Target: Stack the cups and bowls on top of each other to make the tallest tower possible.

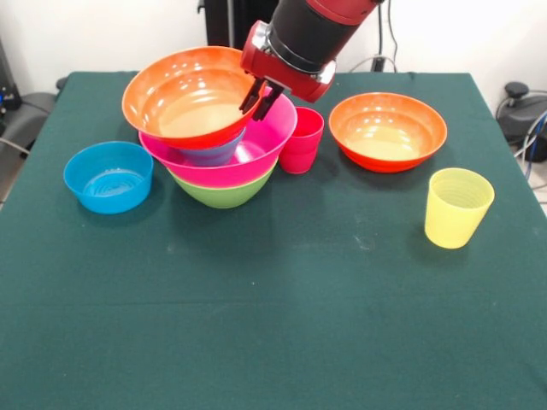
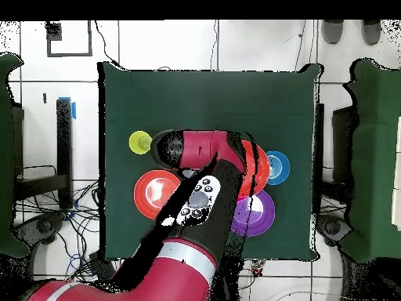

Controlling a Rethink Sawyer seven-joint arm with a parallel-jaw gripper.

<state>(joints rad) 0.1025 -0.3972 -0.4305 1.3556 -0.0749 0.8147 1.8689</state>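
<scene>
My gripper comes down from the top and is shut on the right rim of a wide orange bowl. It holds the bowl tilted on top of the tower. The tower has a green bowl at the bottom, the big pink bowl above it, and a purple bowl inside the pink one. The red cup stands upright against the tower's right side. The yellow cup stands upright at the front right and also shows in the overhead view.
A second wide orange bowl sits right of the red cup; it also shows in the overhead view. A small blue bowl sits left of the tower, also in the overhead view. In the overhead view the arm hides the tower.
</scene>
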